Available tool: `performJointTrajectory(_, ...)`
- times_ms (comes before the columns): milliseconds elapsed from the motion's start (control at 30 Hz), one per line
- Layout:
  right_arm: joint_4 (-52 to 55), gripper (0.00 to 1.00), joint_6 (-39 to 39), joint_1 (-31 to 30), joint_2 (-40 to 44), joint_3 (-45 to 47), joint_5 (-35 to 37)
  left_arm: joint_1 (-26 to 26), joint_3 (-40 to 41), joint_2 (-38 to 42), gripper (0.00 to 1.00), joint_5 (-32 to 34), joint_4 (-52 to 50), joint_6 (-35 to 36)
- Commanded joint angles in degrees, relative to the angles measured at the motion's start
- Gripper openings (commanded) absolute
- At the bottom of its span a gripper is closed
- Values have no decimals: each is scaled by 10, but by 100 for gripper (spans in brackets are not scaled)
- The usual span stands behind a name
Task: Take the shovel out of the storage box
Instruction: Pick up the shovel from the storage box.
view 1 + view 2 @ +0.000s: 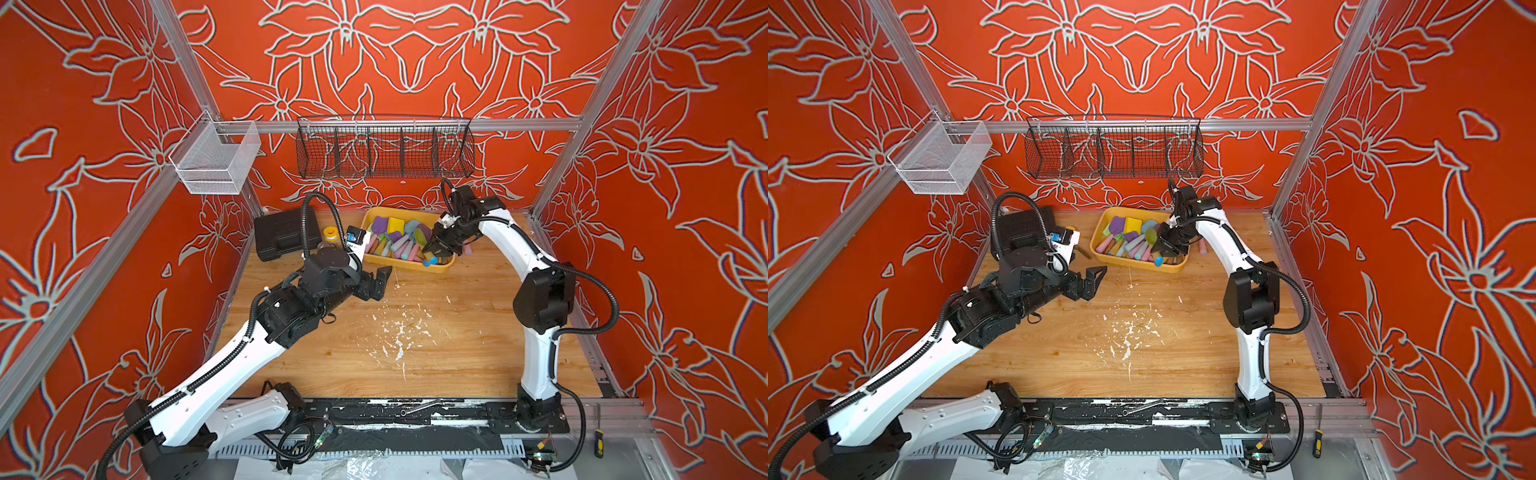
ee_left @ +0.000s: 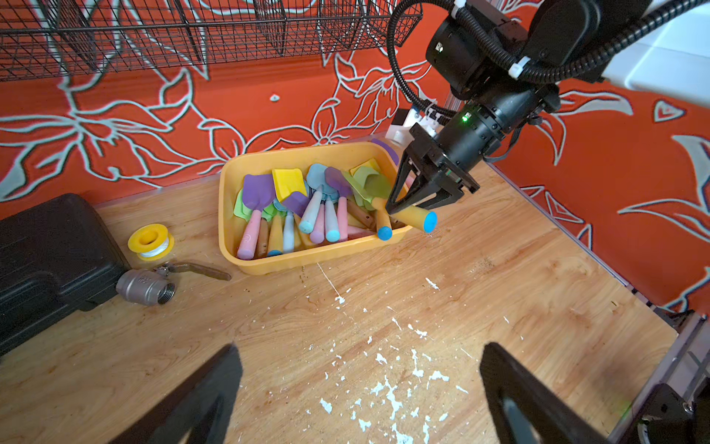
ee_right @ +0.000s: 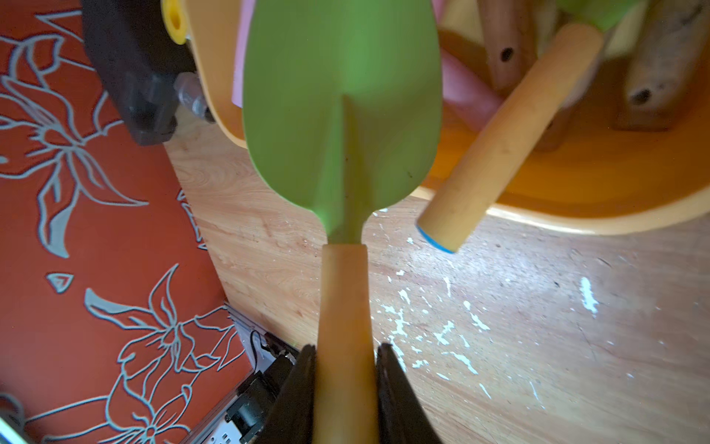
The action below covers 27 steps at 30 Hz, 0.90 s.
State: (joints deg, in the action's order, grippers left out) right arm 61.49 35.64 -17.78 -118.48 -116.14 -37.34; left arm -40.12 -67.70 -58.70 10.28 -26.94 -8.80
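Shallow yellow-orange plastic storage box (image 2: 230, 234), rounded corners & rolled rim, sits at the back of the wooden table (image 2: 499, 292). Inside: a heap of toy shovels (image 2: 292, 207) w/ purple, yellow, blue & green blades and pink, white, wood & yellow handles. One spare yellow handle (image 2: 384, 226) w/ blue cap leans over the box's front rim.

Right gripper (image 2: 403, 207) is clamped on the handle of the green-bladed shovel (image 3: 342, 96), yellow handle, blue end cap. Blade is over the box's corner; handle end sticks out past the rim, over the table. Can't tell if blade touches the heap.

Left gripper (image 2: 361, 346): jaws wide apart, in front of the box, well apart from it.

On the box's other side from the R gripper: yellow tape spool (image 2: 150, 240), grey metal ball valve (image 2: 148, 286), black hard-shell case (image 2: 46, 261). Black wire mesh basket (image 1: 384, 151) hangs on the wall above the box.
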Motion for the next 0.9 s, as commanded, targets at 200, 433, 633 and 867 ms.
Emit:
performJointTrajectory(200,-54,0,-36,-6,29,-3,33,2,-5,-9,97,-3,14,-3)
performJointTrajectory(433,-62,0,-139,27,82,53,150,2,-6,-14,97,-2,14,1)
performJointTrajectory(633,-126,0,-223,107,140,156,216,2,-18,-31,97,-15,13,6)
performJointTrajectory(867,-248,0,-395,143,176,266,261,2,-37,-57,97,-30,7,15)
